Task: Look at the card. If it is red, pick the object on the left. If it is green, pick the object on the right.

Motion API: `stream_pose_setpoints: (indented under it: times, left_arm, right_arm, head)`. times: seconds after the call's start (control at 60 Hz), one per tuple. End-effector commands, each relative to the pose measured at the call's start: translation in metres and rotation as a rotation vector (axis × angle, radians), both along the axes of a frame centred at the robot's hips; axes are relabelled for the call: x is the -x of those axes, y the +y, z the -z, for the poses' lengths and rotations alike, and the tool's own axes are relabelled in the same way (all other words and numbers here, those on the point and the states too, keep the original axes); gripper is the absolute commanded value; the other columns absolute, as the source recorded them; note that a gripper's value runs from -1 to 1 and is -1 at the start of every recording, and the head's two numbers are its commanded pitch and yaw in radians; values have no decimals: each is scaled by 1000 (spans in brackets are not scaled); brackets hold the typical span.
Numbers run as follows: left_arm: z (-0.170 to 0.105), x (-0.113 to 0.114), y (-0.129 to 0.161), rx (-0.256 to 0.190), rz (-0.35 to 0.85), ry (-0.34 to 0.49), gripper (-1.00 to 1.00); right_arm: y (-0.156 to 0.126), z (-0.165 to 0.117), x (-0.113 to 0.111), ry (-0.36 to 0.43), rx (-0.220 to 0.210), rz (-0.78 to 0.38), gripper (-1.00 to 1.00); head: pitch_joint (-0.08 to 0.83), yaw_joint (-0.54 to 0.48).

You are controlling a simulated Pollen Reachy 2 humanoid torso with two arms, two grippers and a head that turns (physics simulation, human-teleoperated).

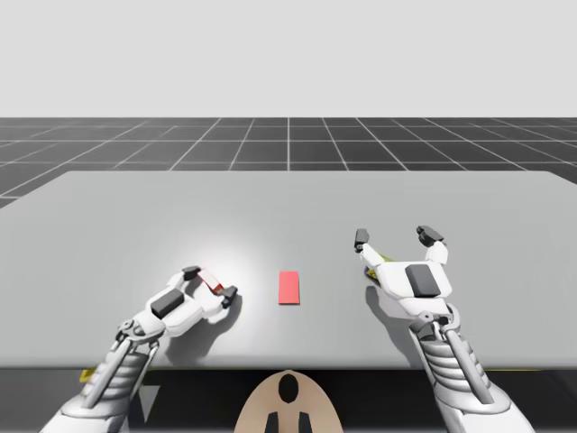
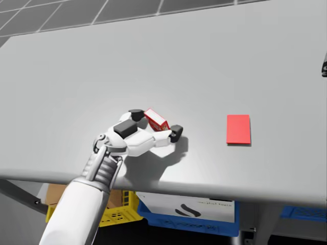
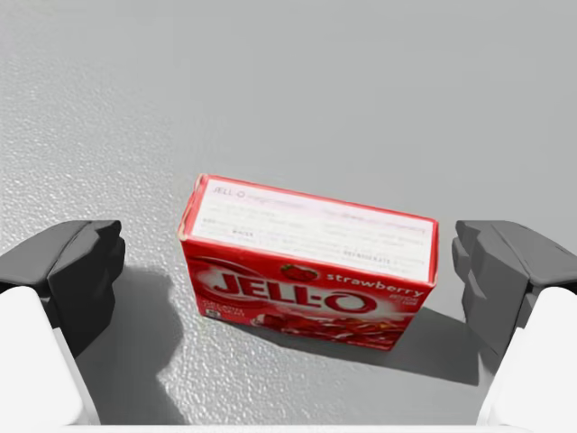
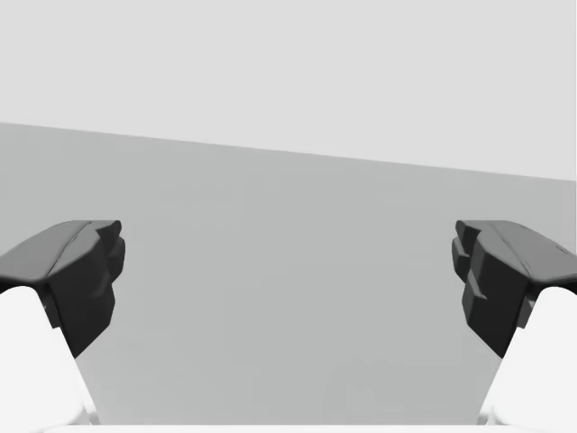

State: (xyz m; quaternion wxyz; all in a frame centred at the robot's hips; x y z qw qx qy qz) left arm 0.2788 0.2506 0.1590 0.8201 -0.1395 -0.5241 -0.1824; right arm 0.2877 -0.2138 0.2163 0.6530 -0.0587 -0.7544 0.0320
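While the red card (image 1: pixel 288 288) is lying on the worktop (image 1: pixel 270 207), the left end effector (image 1: pixel 210 281) is straddling the box (image 3: pixel 311 271).
It is gaping wide (touching neither side); the right end effector (image 1: pixel 396 237) is gaping too, to the right of the card.

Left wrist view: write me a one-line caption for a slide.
My left gripper straddles the red box on the grey table, its open fingers clear of it on both sides.

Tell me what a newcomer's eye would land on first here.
The red card, flat in the middle of the table, stands out first. Next comes the red box on the table between the open fingers of my left gripper, touching neither. My right gripper hangs open further right.
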Motion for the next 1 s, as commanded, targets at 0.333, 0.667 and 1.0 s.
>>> stream_pose_setpoints:
  times: [0.333, 0.667, 1.0]
  left_arm:
    - [11, -2, -2, -38, 17, 14, 1000]
    - [11, -1, -5, -47, 20, 7, 953]
    - [-67, 0, -6, 18, 32, -140, 980]
  right_arm:
    - [3, -1, 0, -8, -18, -3, -1000]
    - [3, -2, 2, -12, -17, -1, -1000]
    - [3, -2, 3, -10, -7, -6, -1000]
  head:
    - [699, 290]
    - [392, 341]
    - [316, 342]
